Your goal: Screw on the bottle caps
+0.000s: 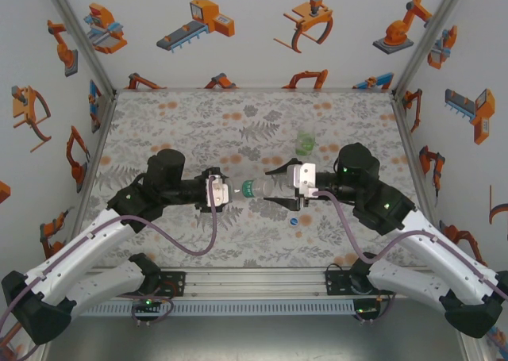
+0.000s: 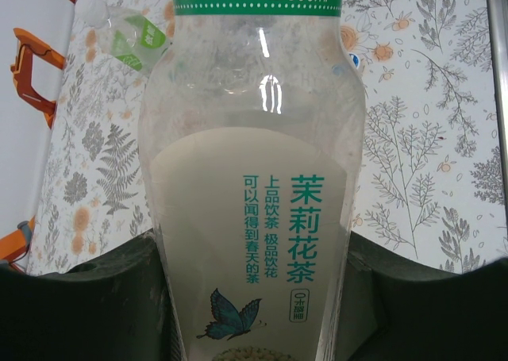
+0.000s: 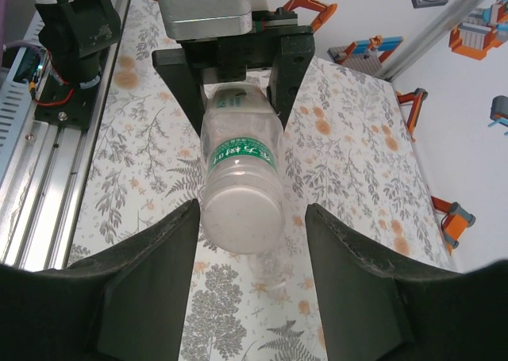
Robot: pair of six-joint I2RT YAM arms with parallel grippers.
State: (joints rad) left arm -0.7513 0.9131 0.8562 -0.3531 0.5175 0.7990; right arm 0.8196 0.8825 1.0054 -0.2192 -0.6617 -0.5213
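Your floral-patterned tabletop (image 1: pixel 167 123) is boxed in by white walls printed with orange robots (image 1: pixel 238 51) on the left, back and right. Your left arm (image 1: pixel 95 238) stretches from the near-left corner, bends at the elbow and lays its wrist level, pointing right. Your right arm (image 1: pixel 421 246) mirrors it from the near-right corner with its wrist pointing left, so the two sit nose to nose around the middle of the tabletop.

The left gripper (image 1: pixel 232 193) has its jaws clamped on the big colourless plastic bottle with the white-and-green label (image 1: pixel 250 190). In the left wrist view a dark finger (image 2: pixel 87 297) presses against each side of the body. The bottle lies level, held off the surface, bridging the two grippers.

The right gripper (image 1: pixel 276 190) has its jaws spread wide, one on each side of the bottle's broad round far end. The right wrist view shows a gap on both sides, so there's no contact.

The small green-tinted clear bottle (image 1: pixel 305 143) stands upright just behind the right gripper, near it but apart. The little blue round cap (image 1: pixel 294 221) sits on the tabletop just in front of that gripper.

For room to move, you've got bare patterned surface across the back strip and the far left, right up to the walls.
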